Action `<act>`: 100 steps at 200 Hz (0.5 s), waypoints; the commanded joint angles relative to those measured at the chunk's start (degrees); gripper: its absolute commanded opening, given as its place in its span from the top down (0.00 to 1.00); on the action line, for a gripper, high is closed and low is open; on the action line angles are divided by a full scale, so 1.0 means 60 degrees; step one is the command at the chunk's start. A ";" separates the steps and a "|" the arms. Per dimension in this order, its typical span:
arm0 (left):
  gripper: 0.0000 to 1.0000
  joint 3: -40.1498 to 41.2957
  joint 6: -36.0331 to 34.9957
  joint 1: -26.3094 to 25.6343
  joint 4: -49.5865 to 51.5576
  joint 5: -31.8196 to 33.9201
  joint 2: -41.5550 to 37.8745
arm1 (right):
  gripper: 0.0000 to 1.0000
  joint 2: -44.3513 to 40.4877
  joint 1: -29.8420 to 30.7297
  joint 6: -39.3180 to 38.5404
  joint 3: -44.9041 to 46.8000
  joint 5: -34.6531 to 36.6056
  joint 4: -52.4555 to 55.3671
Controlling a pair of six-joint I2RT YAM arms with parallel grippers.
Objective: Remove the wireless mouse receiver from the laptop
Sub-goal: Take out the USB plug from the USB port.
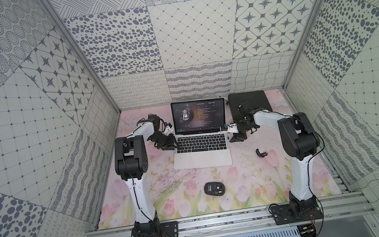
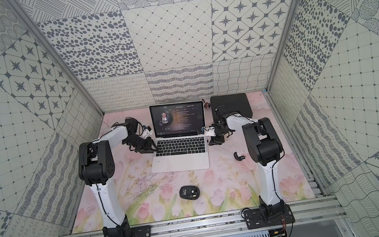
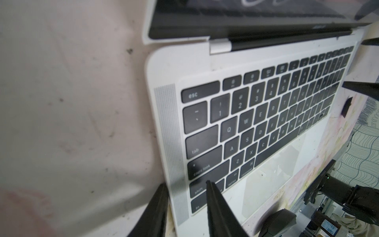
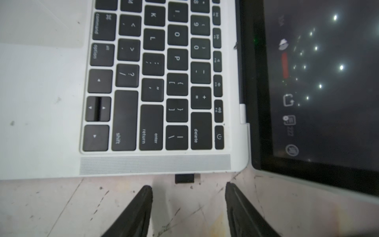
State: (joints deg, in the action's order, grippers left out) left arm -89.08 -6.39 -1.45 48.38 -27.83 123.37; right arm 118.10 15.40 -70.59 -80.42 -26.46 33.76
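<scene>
Both top views are bright and evenly lit from above, with only faint shadows on the mat (image 1: 193, 182). The patterned walls (image 1: 21, 139) bow outward toward the frame edges, a wide-lens distortion. In the right wrist view, the screen (image 4: 328, 123) of the laptop (image 4: 41, 123) beyond the right gripper (image 4: 187, 186) shows pinpoint lamp reflections, and the fingers (image 4: 133, 211) nearest the lens are soft. The left wrist view is smeared — keys (image 3: 307, 86) farthest from the left gripper (image 3: 186, 183) blur, and the mat beside it looks washed out.

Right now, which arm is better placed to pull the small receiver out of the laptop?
Right. The right claw, open, faces the receiver, which sticks out of the laptop's side in line with the gap between the fingers. The left claw is at the opposite edge.
</scene>
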 commanded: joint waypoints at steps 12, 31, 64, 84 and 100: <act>0.64 0.0199 -0.0266 -0.0124 0.0276 0.1914 0.0415 | 0.42 0.0431 0.0155 0.0065 -0.0471 0.0223 0.0559; 0.64 0.0191 -0.0253 -0.0120 0.0279 0.1885 0.0437 | 0.47 0.0580 0.0216 0.0079 -0.0634 0.0321 0.0724; 0.65 0.0182 -0.0223 -0.0124 0.0296 0.1878 0.0443 | 0.56 0.0691 0.0303 0.0316 -0.0718 0.0436 0.0793; 0.65 0.0183 -0.0209 -0.0113 0.0312 0.1899 0.0415 | 0.55 0.0718 0.0349 0.0529 -0.0739 0.0589 0.0789; 0.65 0.0183 -0.0196 -0.0127 0.0313 0.1893 0.0414 | 0.52 0.0778 0.0376 0.0949 -0.0848 0.0926 0.0810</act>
State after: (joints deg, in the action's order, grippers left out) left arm -89.17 -6.39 -1.45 48.47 -27.81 123.44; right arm 120.22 16.62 -68.36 -84.66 -23.64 37.26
